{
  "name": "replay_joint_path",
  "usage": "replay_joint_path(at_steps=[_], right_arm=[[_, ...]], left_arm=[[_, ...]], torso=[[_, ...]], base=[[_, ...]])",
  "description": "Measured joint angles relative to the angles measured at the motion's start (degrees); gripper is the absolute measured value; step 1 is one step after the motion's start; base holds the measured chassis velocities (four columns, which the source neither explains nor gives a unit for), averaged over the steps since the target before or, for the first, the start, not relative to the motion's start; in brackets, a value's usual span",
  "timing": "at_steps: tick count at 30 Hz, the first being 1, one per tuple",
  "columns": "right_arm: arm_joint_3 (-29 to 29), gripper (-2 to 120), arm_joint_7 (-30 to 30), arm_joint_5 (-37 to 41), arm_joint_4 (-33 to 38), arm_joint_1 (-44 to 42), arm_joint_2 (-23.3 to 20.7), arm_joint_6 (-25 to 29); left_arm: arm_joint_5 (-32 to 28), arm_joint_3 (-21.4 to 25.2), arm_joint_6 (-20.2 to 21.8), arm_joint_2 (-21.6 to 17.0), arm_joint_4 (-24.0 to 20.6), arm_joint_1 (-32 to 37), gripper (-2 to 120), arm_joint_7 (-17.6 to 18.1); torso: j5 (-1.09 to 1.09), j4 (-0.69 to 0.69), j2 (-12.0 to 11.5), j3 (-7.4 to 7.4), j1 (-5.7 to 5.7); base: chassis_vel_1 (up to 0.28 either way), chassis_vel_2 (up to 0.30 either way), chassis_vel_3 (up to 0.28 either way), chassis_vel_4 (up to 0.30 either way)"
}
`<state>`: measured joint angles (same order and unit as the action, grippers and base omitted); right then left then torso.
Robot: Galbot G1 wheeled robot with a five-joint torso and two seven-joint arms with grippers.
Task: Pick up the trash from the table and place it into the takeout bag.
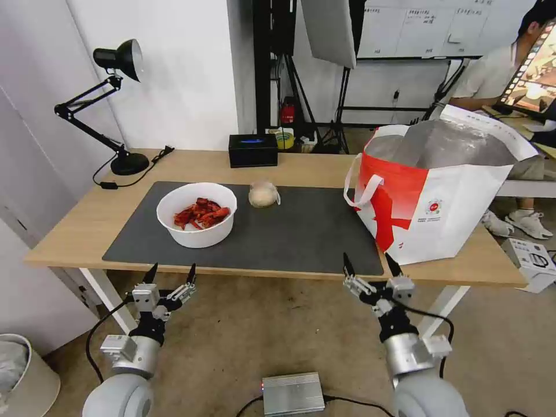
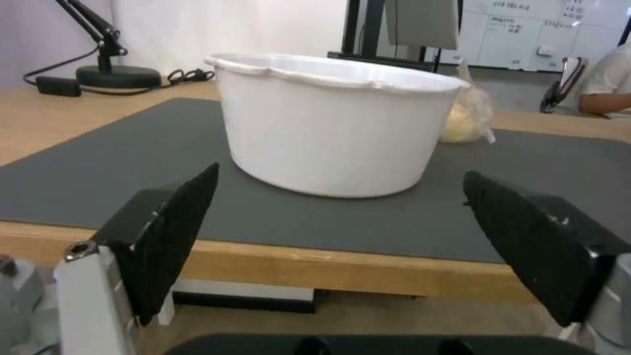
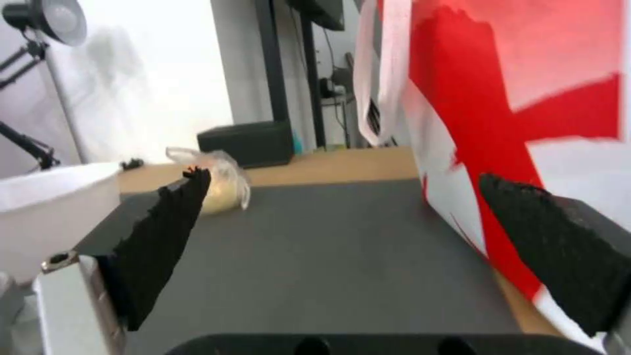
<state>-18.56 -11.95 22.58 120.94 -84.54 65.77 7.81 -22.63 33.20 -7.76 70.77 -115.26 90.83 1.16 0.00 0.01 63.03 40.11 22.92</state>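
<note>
2 pieces of trash are seen on the bench [image 1: 69, 223]: a white bowl of red shells [image 1: 197, 214] on the left part of the dark grey mat [image 1: 301, 231], and a plastic-wrapped beige lump [image 1: 263, 194] just beyond it, toward mat centre. The takeout bag [image 1: 440, 191] is stood upright on the right end of the bench, mouth open, foil lining shown, partly over the mat's right edge.

Step in hand, as judged: first reach, nothing grasped yet. The bowl is lined up straight ahead of the left hand [image 1: 171, 275]. A rim or wall pinch is advised; the bowl should be kept level so shells are not spilled, then carried over the mat and lowered into the bag mouth, not tipped at the bag's edge. The lump is better left to the right hand [image 1: 370, 266], being nearer the bag; soft wrap, so a light squeeze is judged enough. The bag's loop handle [image 1: 359, 185] hangs on the near side and should be avoided.

Pose: both hands are held above and just in front of the bench's near edge, fingers pointed up and forward, jaws spread wide, empty. The left hand is placed before the bowl, the right hand before the mat's right corner beside the bag.
</note>
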Motion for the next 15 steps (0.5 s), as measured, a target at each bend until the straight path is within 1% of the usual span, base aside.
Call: replay_joint_path(at_steps=[3,4,7,8,12,14,15], right_arm=[[1.56,100,0.09,3.45,-2.16,4.33,-1.78,-1.10],[1.56,100,0.09,3.45,-2.16,4.33,-1.78,-1.10],[3.76,100,0.16,6.23,-4.52,8.54,-2.98,-2.21],[3.76,100,0.16,6.23,-4.52,8.54,-2.98,-2.21],[6.45,100,0.15,8.14,-7.30,13.36,-3.54,-3.50],[6.61,100,0.13,8.23,-7.45,13.68,-3.54,-3.58],[8.82,100,-0.18,9.53,-9.29,18.28,-3.66,-4.71]], left_arm=[[-0.02,0.30,-0.18,0.06,-0.70,0.51,100,-0.05],[-0.02,0.30,-0.18,0.06,-0.70,0.51,100,-0.05],[0.00,0.47,-0.21,0.23,-1.11,1.21,100,-0.06],[0.00,0.47,-0.21,0.23,-1.11,1.21,100,-0.06],[0.21,0.56,-0.27,0.53,-1.37,1.60,100,-0.12],[0.22,0.57,-0.27,0.55,-1.37,1.60,100,-0.12],[0.26,0.81,-0.30,0.80,-1.49,1.64,100,-0.12]], torso=[[0.00,-0.01,0.00,0.00,0.00],[0.00,-0.01,0.00,0.00,0.00],[0.00,-0.01,0.00,0.00,0.00],[0.00,-0.01,0.00,0.00,0.00],[0.00,-0.01,0.00,0.00,0.00],[0.00,-0.01,0.00,0.00,0.00],[0.00,-0.01,-0.01,0.01,0.00]], base=[[0.000,0.000,0.000,0.000],[0.000,0.000,0.000,0.000],[0.000,0.000,0.000,0.000],[0.000,0.000,0.000,0.000],[0.000,0.000,0.000,0.000],[0.000,0.000,0.000,0.000],[0.000,0.000,0.000,0.000]])
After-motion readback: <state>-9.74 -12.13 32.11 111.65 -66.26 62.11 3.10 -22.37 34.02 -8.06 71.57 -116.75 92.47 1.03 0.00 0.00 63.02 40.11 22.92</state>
